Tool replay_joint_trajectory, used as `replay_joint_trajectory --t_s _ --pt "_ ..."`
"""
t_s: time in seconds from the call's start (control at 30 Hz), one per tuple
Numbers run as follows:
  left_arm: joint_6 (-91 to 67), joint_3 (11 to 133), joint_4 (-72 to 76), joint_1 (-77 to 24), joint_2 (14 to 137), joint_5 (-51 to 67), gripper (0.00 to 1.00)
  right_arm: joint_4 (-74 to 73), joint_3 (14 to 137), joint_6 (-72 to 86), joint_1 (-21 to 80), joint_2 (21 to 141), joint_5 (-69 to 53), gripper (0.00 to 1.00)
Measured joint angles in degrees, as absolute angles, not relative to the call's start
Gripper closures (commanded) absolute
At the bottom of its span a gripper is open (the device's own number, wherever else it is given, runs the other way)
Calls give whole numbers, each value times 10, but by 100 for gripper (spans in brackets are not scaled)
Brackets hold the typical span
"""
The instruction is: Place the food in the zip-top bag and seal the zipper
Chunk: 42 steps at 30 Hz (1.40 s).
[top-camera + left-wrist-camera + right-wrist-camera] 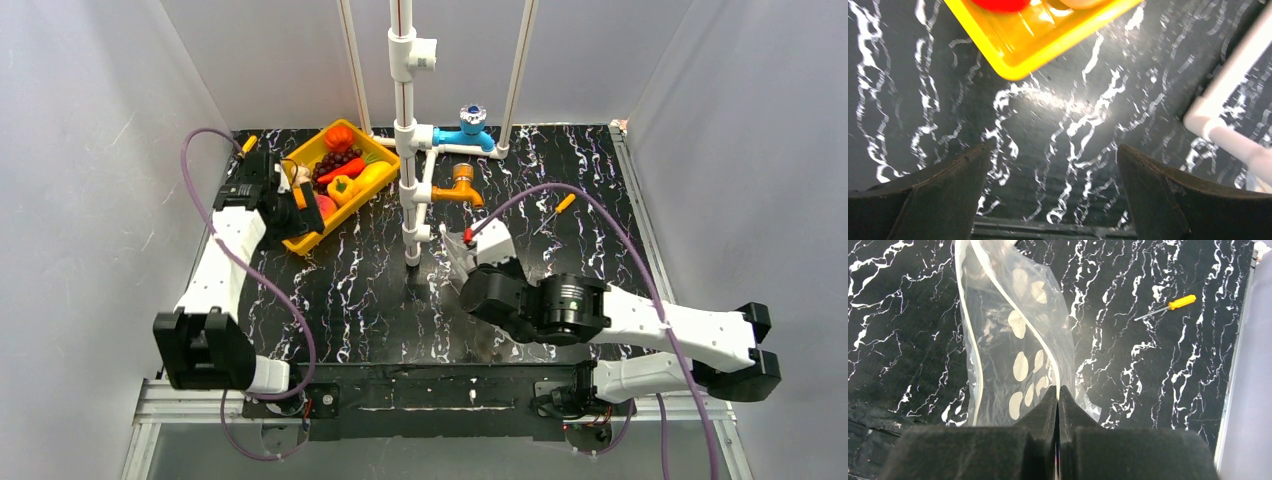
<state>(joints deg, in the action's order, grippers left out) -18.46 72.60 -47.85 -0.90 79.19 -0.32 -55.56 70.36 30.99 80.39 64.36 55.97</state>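
Plainly, the task is at its start. The small glossy toy fruits and vegetables (pixel 340 172), in red, orange, yellow and dark purple, all lie in the yellow rectangular plastic tray (pixel 301 241) at the far left of the black white-veined tabletop (pixel 370 300). We see none of them in the clear crinkly plastic bag printed with white round dots (pixel 1008 340).

That bag is near the table's middle, well apart from the tray, in front of the white pipe stand (pixel 405 130). Our right gripper (pixel 1058 390) has its fingers pressed together on the bag's edge, right at the narrow undotted zipper strip (pixel 1044 342). The mouth looks unsealed and gapes a little beyond the pinch.

Our left gripper (pixel 1051 150) has its fingers spread wide and carries nothing. It hangs over bare tabletop just beside the tray's near corner, where a red piece shows at the frame's top.

So, in our judgement, every piece has yet to be carried across and dropped in, and the zipper pressed closed after that. A yellow-handled screwdriver (pixel 1182 302) lies off to the side, unused.
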Motion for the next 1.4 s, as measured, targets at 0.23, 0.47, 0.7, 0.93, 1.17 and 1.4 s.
replay_joint_trajectory --t_s 0.23,0.47,0.7,0.93,1.17,1.4 --pt "-136 787 -446 28 893 -22 2 -469 697 282 744 748 488 99" --pt "-110 829 -394 39 1000 -30 2 -455 731 270 733 817 427 99" --pt "-60 859 -385 49 1072 -41 2 -448 747 271 709 812 378 99" --pt "-40 874 -382 68 1082 -38 2 -450 748 281 694 810 347 99" --pt "-27 916 -392 81 1117 -22 9 -451 752 289 694 810 330 99" --pt "-28 924 -390 81 1130 -2 28 -457 769 297 694 810 326 99"
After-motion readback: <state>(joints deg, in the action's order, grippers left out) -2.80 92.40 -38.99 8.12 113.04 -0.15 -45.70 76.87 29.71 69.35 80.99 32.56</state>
